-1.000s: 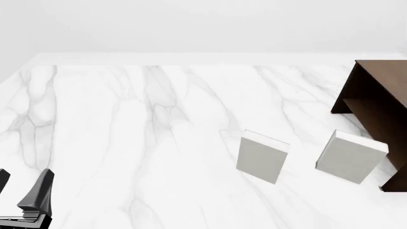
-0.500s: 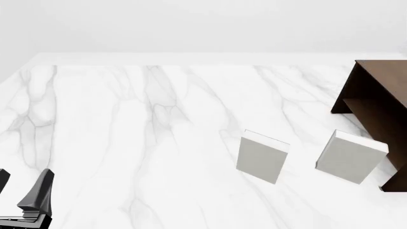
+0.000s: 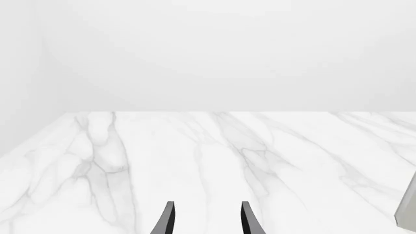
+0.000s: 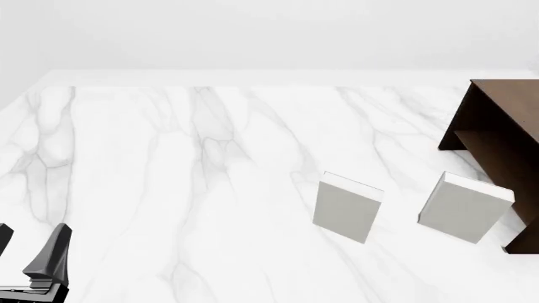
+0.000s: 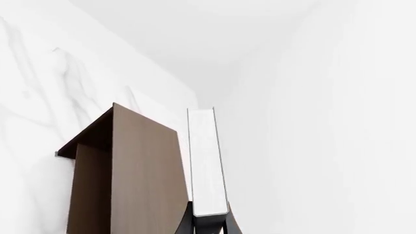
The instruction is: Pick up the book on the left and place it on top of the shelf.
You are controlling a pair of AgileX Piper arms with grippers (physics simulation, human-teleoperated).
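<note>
On my front feed, item one is the white grey-veined marble counter point(image 4: 168, 177): its left and middle stretch lies open up to the far edge where it meets the pale wall, and the left edge runs diagonally toward me. Item two, my left hand point(image 4: 29, 252), sits low at the near left corner of that feed, its dark fingers point(image 3: 167, 220) apart with nothing between them, pointing over bare marble in the left wrist view. Item three, a light grey-white hardcover book point(image 4: 347, 205) stands upright right of centre; item four, a second light grey-white hardcover book point(image 4: 465, 207), stands further right, just beside the near leg of the dark brown wooden shelf unit point(image 4: 497, 136), which is cut by the right edge of the front feed. I see the shelf's flat top and an inner board below it, with nothing resting on either visible part. Item five, the task's thing: the light grey-white hardcover book with a white page edge point(image 5: 206, 161) shows only in my right wrist view, clamped between the fingers of my right hand point(image 5: 208, 225), its page edge facing the camera, held close alongside the shelf's brown surface; whether it touches the wood I cannot tell. The right hand is outside the front feed.
</note>
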